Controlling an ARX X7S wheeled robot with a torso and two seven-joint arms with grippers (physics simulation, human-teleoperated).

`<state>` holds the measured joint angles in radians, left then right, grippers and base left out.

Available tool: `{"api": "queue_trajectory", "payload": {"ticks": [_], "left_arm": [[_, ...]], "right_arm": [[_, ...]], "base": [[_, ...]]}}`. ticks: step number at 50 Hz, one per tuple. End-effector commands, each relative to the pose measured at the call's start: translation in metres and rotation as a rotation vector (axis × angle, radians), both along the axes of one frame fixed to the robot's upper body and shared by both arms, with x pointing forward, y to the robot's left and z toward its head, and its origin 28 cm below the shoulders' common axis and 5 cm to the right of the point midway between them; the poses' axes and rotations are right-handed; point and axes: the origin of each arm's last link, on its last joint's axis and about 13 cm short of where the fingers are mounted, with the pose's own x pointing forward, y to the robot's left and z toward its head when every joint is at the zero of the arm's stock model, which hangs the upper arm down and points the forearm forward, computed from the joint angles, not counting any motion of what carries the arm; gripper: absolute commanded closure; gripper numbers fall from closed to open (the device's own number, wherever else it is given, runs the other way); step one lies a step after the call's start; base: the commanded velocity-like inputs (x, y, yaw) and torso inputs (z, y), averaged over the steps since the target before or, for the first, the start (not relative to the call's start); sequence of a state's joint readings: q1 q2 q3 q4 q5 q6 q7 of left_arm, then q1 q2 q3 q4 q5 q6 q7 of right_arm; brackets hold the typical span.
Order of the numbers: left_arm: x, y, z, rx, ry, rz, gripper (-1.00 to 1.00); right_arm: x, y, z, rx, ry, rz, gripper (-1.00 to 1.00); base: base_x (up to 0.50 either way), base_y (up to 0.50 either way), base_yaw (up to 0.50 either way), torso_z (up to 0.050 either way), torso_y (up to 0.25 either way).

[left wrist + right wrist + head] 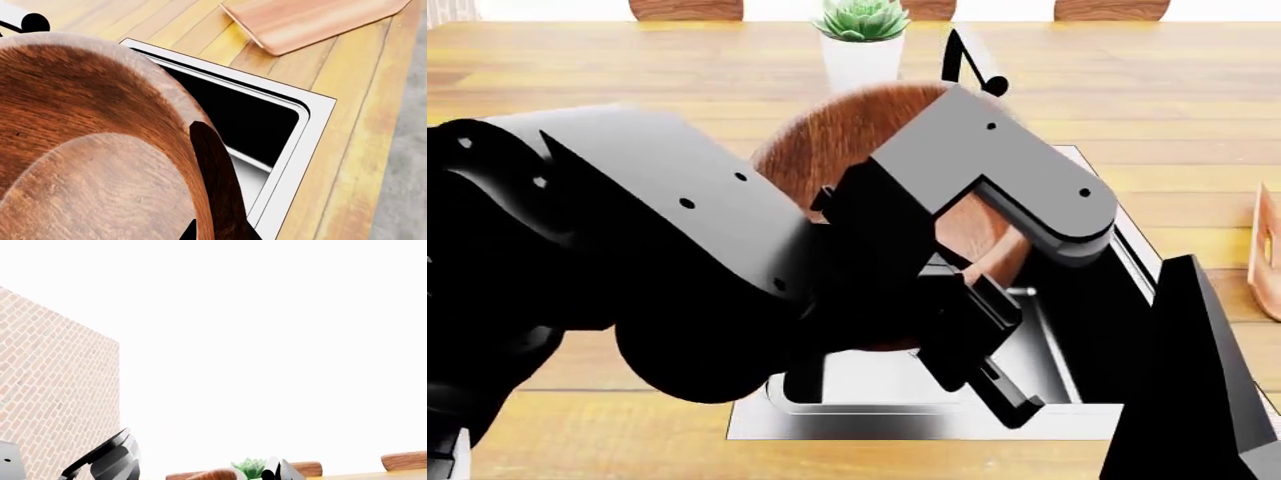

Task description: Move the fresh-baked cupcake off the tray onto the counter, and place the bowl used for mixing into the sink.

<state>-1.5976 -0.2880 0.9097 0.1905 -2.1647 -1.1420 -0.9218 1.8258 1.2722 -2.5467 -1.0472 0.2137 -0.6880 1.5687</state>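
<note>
**Ana:** Bowl [87, 150] first, since it fills the left wrist view: dark wood, tilted, carried above the steel sink [257, 120], with the left gripper [217, 200] clamped on its rim, one dark finger lying over the edge.

**Ben:** From the head view the bowl [854, 130] hangs over the basin's far left part, the left arm covering most of it. What worries you?

**Ana:** The bench [601, 420] is broad, but the sink's steel rim [894, 425] is close below. If the bowl is let go while tilted like this, it may catch that rim and roll out onto the planks. A rim pinch on something so wide could also slip.

**Ben:** The faucet [968, 62] stands just behind; a swing backwards might knock it, or the white plant pot [864, 55].

**Ana:** The tray [313, 22] lies well apart on the bench. No cupcake shows in any view.

**Ben:** And the right gripper?

**Ana:** Its camera faces a brick wall and blank background; whether it is open cannot be told.
</note>
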Motion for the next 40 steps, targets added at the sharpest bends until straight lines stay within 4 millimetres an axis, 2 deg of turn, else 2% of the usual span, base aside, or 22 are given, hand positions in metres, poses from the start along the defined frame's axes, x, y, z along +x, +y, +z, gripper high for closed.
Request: {"api": "queue_trajectory", "payload": {"ticks": [1, 16, 17, 26, 30, 40], "left_arm": [[0.019, -0.005, -0.014, -0.082, 0.018, 0.012, 1.0], [0.047, -0.006, -0.038, -0.177, 0.087, 0.08, 1.0], [0.057, -0.018, -0.062, -0.19, 0.14, 0.091, 1.0], [0.064, -0.022, -0.066, -0.202, 0.148, 0.1, 1.0], [0.065, -0.031, -0.072, -0.215, 0.159, 0.087, 1.0], [0.075, -0.045, -0.073, -0.224, 0.141, 0.112, 1.0]], "right_arm": [[0.001, 0.002, -0.001, -0.004, 0.006, 0.006, -1.0], [0.003, 0.004, -0.003, -0.012, 0.016, 0.004, -1.0], [0.006, 0.004, -0.004, -0.002, 0.035, -0.01, -1.0], [0.005, 0.004, -0.004, -0.002, 0.03, -0.011, -1.0], [0.005, 0.004, -0.005, -0.003, 0.032, -0.015, -1.0], [0.005, 0.003, -0.005, -0.003, 0.032, -0.018, -1.0]], "base": [[0.0, 0.0, 0.0, 0.0, 0.0], [0.0, 0.0, 0.0, 0.0, 0.001], [0.0, 0.0, 0.0, 0.0, 0.0], [0.0, 0.0, 0.0, 0.0, 0.001], [0.0, 0.0, 0.0, 0.0, 0.0], [0.0, 0.0, 0.0, 0.0, 0.001]]}}
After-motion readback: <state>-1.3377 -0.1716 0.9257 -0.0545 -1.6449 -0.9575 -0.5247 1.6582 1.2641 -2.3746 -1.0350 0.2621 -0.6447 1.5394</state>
